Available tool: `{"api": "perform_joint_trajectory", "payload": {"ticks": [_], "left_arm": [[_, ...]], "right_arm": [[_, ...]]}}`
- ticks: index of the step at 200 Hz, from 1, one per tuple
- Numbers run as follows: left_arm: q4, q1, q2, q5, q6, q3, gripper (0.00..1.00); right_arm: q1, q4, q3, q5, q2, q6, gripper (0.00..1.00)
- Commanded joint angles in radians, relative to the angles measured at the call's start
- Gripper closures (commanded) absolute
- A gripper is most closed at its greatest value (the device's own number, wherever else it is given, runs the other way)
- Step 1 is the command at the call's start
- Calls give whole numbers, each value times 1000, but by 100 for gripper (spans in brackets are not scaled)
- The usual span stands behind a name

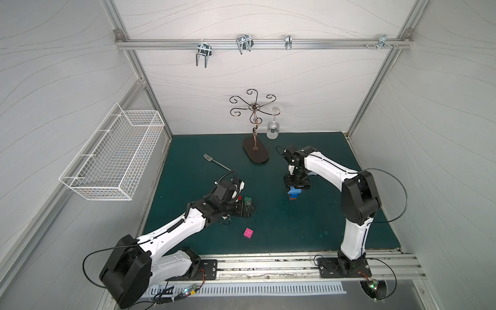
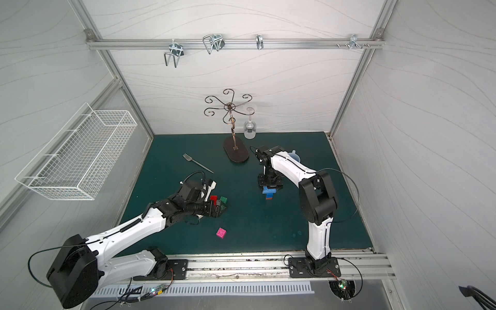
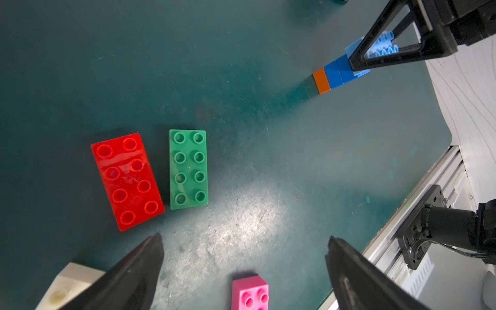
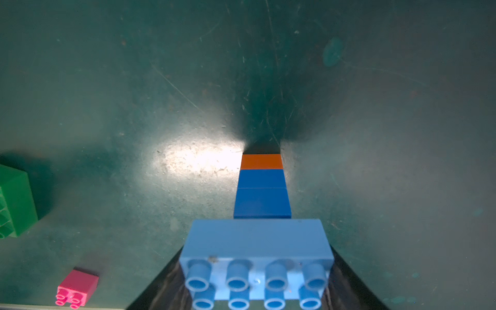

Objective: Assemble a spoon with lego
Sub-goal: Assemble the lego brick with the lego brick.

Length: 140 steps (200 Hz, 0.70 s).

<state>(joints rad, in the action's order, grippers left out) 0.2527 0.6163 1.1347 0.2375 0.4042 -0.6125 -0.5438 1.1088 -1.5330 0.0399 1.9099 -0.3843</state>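
The left gripper (image 3: 244, 241), black with two pointed fingers, is spread as wide as it goes and grasps nothing. It hangs over the dark green mat (image 3: 268, 134) and its tips are clear of every brick. Just ahead of these tips the green long plastic brick (image 3: 188, 169) lies flat with its studs up.

The red long plastic brick (image 3: 127, 181) lies just beside the green long brick, turned a little, with a narrow gap between them. One left finger (image 3: 150, 257) ends close to its short end. The pink square plastic brick (image 3: 249, 294) lies near the green long brick, on the side of the robot's bases.

Well apart from the green long brick, toward the right arm, the right gripper (image 1: 295, 188) is about half closed. It clamps the light blue long brick (image 4: 255, 241) with one black finger on each side. This brick is the top of the unfinished spoon (image 3: 332, 73). Under it two blue square bricks (image 4: 261, 196) and one orange square brick (image 4: 261, 161) make a narrow upright stem, with the orange end down at the mat.

A thin metal fork (image 1: 216, 161) lies beyond the green long brick, apart from it.
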Motion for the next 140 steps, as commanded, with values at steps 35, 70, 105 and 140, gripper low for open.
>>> {"api": "perform_joint_trajectory", "payload": {"ticks": [35,70,105,140], "left_arm": [[-19,5,-12,-15,4,-6,0],[-18,5,-12,-15,4,-5,0],[-21,5,-10,-15,4,-6,0],[-22,4,0,-12,4,-7,0]], "right_arm": [[-7,11,19,4,-8,6,37],[-8,5,37,7,-20,2,37],[-8,5,37,8,-26,2,37],[-8,-5,46,4,-9,2,37]]}}
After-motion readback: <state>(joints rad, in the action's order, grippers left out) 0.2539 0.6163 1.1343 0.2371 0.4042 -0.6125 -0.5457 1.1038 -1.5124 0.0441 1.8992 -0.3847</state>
